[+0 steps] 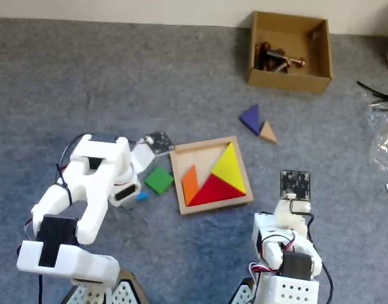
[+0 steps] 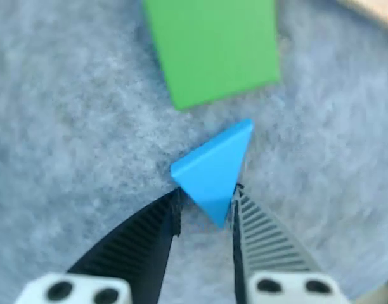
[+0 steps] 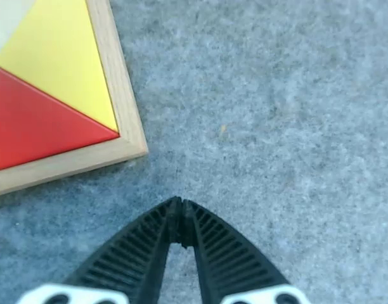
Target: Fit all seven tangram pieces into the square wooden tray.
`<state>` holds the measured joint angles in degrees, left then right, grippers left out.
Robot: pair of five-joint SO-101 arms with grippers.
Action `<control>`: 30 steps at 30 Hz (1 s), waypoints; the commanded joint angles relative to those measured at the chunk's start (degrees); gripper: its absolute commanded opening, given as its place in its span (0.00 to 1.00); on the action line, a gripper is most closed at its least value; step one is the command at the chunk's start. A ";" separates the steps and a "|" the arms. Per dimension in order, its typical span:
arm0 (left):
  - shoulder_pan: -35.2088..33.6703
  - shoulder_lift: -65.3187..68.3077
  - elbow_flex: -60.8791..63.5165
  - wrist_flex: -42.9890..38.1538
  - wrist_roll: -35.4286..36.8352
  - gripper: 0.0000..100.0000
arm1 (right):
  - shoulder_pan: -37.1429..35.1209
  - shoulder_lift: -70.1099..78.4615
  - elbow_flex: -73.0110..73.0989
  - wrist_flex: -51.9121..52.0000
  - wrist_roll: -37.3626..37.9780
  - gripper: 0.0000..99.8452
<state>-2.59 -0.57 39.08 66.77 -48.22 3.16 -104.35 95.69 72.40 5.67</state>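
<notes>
Tray (image 1: 195,158) upper-left floor bare, open from above; green square (image 1: 159,180), light blue triangle (image 2: 213,168) and left arm (image 1: 86,190) crowd its left rim; open bench (image 1: 321,139) right of tray; dark blue triangle (image 1: 250,118), tan triangle (image 1: 267,132) beyond far corner.

Legible markings: none.
No letters, numbers or signs readable on wooden tray (image 1: 202,145) or cardboard box (image 1: 286,81).

Illumination is bright, even and diffuse. Soft shadows lie inside the cardboard box (image 1: 288,81) and under the blue triangle (image 2: 213,171). The plastic bag (image 1: 385,147) shows mild glare.
</notes>
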 commanded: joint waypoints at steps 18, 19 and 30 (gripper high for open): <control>-1.10 -1.10 -12.70 -0.62 -36.13 0.13 | -0.92 -0.84 6.55 -0.92 -0.62 0.00; -1.10 -1.10 -12.79 -0.62 -36.13 0.13 | -0.92 -0.84 6.55 -0.92 -0.62 0.00; -1.19 -1.63 -15.16 -10.02 30.24 0.13 | -0.92 -0.84 6.55 -0.92 -0.62 0.00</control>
<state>-4.09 -0.48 28.44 57.71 -58.15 3.16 -104.35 95.69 72.40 5.67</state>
